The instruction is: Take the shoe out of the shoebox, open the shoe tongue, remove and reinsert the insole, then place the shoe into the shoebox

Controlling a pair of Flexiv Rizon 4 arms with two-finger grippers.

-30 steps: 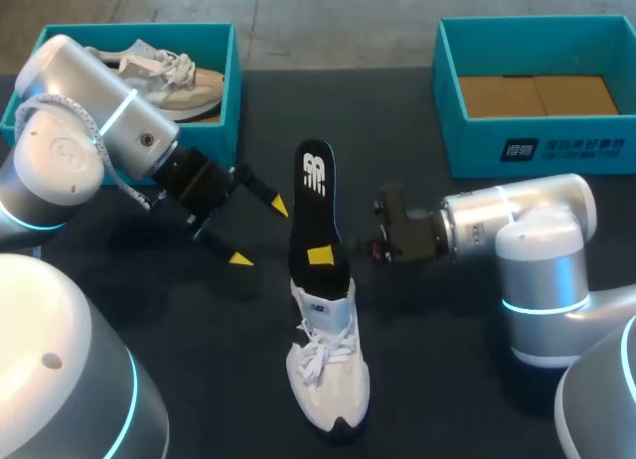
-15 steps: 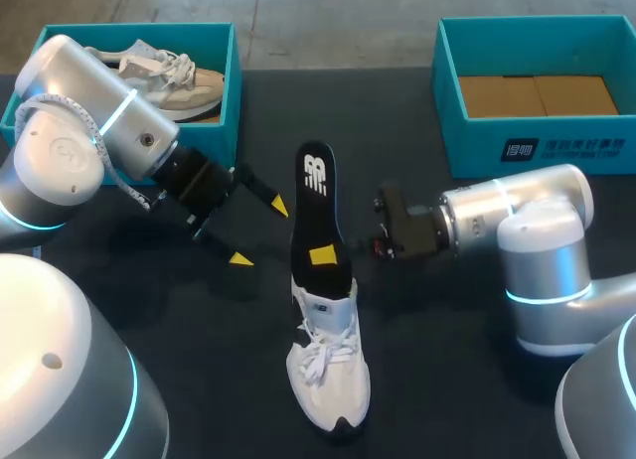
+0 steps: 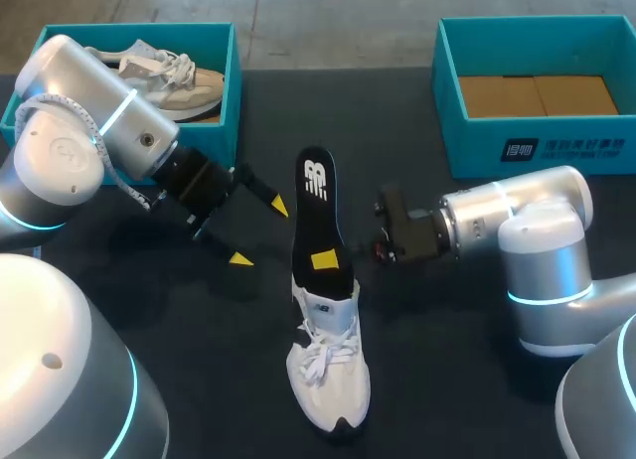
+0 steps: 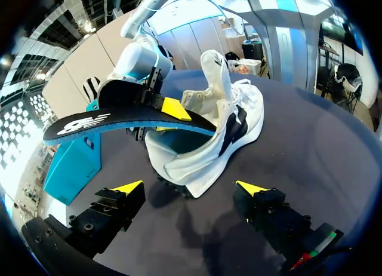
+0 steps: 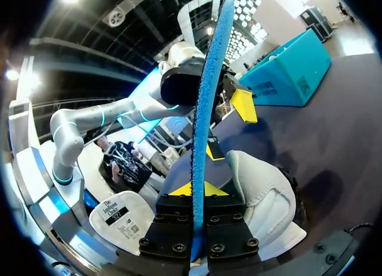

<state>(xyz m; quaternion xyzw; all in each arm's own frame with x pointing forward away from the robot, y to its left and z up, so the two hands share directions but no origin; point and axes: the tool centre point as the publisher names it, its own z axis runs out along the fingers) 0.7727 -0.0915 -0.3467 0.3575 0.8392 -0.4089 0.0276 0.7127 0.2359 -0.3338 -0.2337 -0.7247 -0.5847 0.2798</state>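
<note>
Dark surface (image 3: pixel 427 360), mid-frame: my right hand (image 3: pixel 324 259) pinches the insole (image 3: pixel 316 196) by the shoe (image 3: pixel 328 365) mouth; light and bendy, I judge, best held mid-length. Left hand (image 3: pixel 260 232) gapes wide.

White cloth shoe (image 3: pixel 328 368), matt black insole (image 3: pixel 317 209) with blue foam edge; matt dark table (image 3: pixel 442 380)

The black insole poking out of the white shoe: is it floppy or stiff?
Probably semi-stiff: the insole juts far past the right gripper with only a gentle curve. Edge-on it looks thin, so it is likely light and bendable.
</note>
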